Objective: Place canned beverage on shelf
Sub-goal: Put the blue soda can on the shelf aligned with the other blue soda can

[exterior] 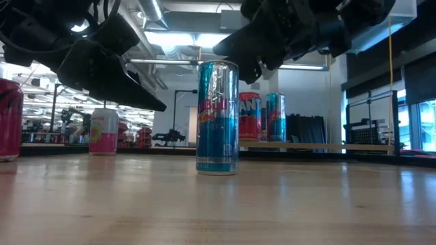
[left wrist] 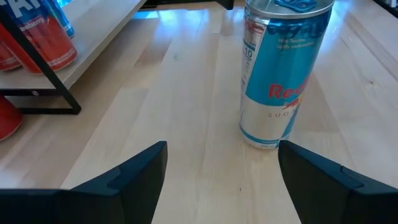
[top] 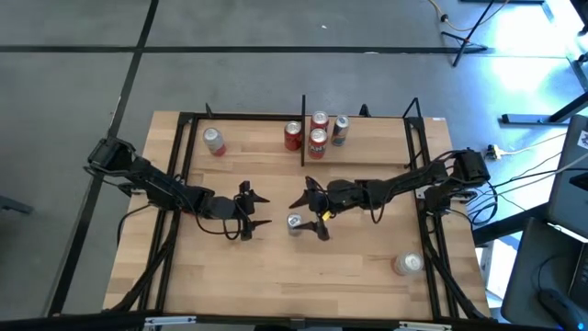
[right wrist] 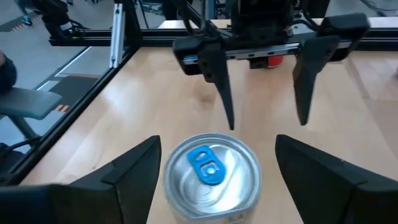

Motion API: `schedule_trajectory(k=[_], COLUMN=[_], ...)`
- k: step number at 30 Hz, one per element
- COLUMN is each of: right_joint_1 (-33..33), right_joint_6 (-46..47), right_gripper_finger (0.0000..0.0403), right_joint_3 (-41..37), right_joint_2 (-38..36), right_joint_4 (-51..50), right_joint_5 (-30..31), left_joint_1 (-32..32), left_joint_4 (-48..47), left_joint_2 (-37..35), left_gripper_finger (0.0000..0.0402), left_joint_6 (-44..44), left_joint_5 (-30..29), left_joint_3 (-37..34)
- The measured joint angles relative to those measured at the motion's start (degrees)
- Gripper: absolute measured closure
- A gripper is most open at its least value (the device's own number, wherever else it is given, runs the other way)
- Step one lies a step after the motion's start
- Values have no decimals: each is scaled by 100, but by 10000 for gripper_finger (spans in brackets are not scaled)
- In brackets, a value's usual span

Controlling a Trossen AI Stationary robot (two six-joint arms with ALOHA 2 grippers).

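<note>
Target can: a tall, slim blue-and-silver aluminium beverage can (exterior: pixel 217 117) with a blue pull tab stands upright on the pale butcher-block wooden desk (top: pixel 349 276), near the middle, touching nothing.
Right claw: the right claw (top: pixel 315 209) hangs over that can with its dark fingers spread to either side of the rim; released, holding nothing.
Left claw: the left claw (top: pixel 253 211) sits near the can on its other side, facing it, fingers apart and empty.
Stray cans: a silver can (top: pixel 408 265) stands near the desk's right front corner; a pink-and-white can (top: pixel 214 141) stands at the far left.
Shelf: the shelf, a pale wooden rectangular board (top: pixel 367 147) on thin black metal uprights, lies along the desk's far edge, well apart from the target can; red and blue cans (top: pixel 317 134) cluster on it beside a central upright.
Risk: a slim, smooth, round can on a narrow base probably tips easily, so a finger descending off-centre could knock it over.
Risk at shelf: the clustered cans and black uprights leave tight gaps; a careless carry might clip them or topple neighbours.
Textures: glossy metal can, matte grained wood, hard dark plastic fingers.
</note>
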Motion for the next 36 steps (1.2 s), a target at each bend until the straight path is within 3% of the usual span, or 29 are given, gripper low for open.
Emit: schedule_trajectory(k=[14, 36], right_joint_1=[2, -7], right_joint_6=[62, -77], right_gripper_finger=[102, 101], right_joint_3=[20, -11], right_joint_2=[358, -59], right_joint_4=[363, 419], right_joint_5=[-165, 33], left_joint_1=[0, 0], left_joint_4=[-5, -2], left_joint_2=[2, 4], left_gripper_finger=[115, 115], left_joint_6=[0, 0], left_joint_5=[-2, -2], left_joint_3=[0, 0])
